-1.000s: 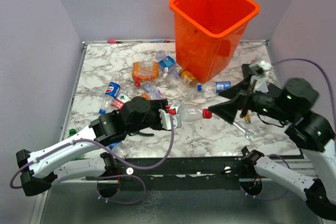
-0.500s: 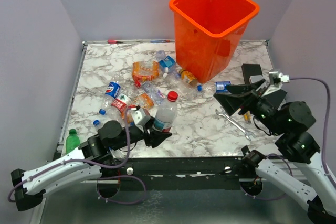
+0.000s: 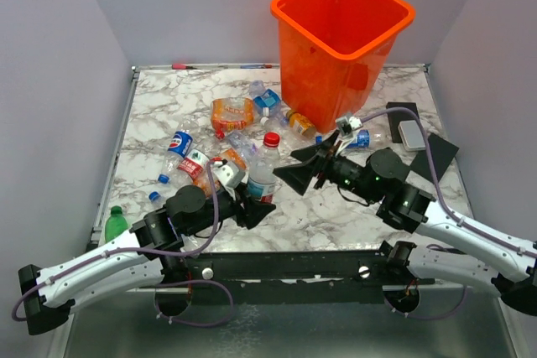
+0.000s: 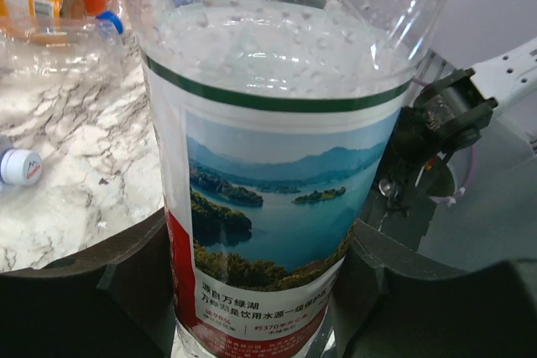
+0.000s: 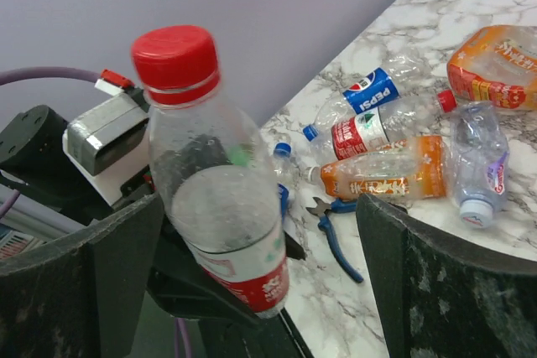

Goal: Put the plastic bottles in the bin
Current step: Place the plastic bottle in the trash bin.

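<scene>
Moved: right gripper has swung in from the right side of the table to the middle, in front of the bin; the left gripper and its bottle stand almost where they were.
Green bottle: at the table's front left edge, the bottle farthest from the bin.
Left gripper: near the front edge, in front of the bin and to its left, well apart from it; jaws closed partway on the lower body of the held bottle, one finger on each side of the label.
Held bottle: upright, clear, with a red cap, a lake-scene label, and droplets inside the upper part.
Right gripper: jaws spread wide, holding nothing; tips point at the held bottle from the bin's side, with a gap showing on both flanks in the wrist view.
Pliers: blue handles, flat on the marble among the bottles front-left of the bin.
Loose bottles: scattered in front and left of the bin; the Pepsi bottle lies well left, the crushed orange bottle nearer, and a few lie by the bin's foot.
Bin: bright orange, upright at the far side.
</scene>
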Controlling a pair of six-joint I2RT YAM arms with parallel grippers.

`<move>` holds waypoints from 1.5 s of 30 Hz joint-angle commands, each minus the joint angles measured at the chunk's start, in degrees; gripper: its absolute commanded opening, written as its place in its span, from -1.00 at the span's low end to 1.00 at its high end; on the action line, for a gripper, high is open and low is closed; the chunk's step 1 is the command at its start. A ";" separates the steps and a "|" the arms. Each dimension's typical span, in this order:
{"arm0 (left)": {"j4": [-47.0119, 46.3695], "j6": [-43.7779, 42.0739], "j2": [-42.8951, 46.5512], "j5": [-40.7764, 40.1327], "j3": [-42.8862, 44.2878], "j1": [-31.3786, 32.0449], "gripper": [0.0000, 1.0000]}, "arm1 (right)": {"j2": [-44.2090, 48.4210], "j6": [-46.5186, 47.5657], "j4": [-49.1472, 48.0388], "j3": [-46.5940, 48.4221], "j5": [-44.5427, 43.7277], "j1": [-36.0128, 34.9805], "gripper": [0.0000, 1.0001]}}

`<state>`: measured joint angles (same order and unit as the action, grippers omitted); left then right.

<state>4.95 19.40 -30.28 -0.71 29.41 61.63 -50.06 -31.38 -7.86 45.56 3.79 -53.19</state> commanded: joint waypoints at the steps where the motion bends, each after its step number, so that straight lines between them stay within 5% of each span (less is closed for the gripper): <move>1: -1.67 2.40 -1.42 3.06 0.48 -1.40 -0.58 | -1.47 2.51 -10.32 0.16 -10.34 -4.31 0.99; 16: -3.33 2.32 -4.48 6.58 -0.23 -1.95 -0.58 | -7.46 3.61 -10.18 7.30 -9.31 -4.26 0.89; 23: -4.64 1.78 -4.71 5.17 -1.14 -1.95 -0.58 | -11.09 1.09 0.98 12.92 -7.45 -4.21 0.16; 28: -7.45 0.14 -2.28 1.65 -3.57 -1.89 -0.61 | -14.83 -3.68 9.02 14.90 -1.93 -4.20 0.33; 32: -12.58 -0.28 1.00 1.21 -7.43 -1.95 -0.61 | -16.47 -7.86 7.40 11.95 -1.03 -4.27 -0.25; 37: -14.63 0.51 1.38 1.10 -9.94 -1.95 -0.24 | -17.46 -11.30 1.79 9.92 0.77 -4.29 -0.98; 42: -14.51 0.20 -1.15 -0.39 -10.16 -1.94 0.48 | -17.52 -11.09 5.28 14.39 3.23 -4.47 -0.99; 45: -15.13 0.25 -2.30 -1.32 -10.36 -1.95 0.50 | -16.43 -9.03 10.15 18.16 2.67 -4.47 -0.99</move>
<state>-5.63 21.15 -31.14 1.41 19.25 59.88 -67.48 -38.76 -3.79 58.28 2.55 -56.73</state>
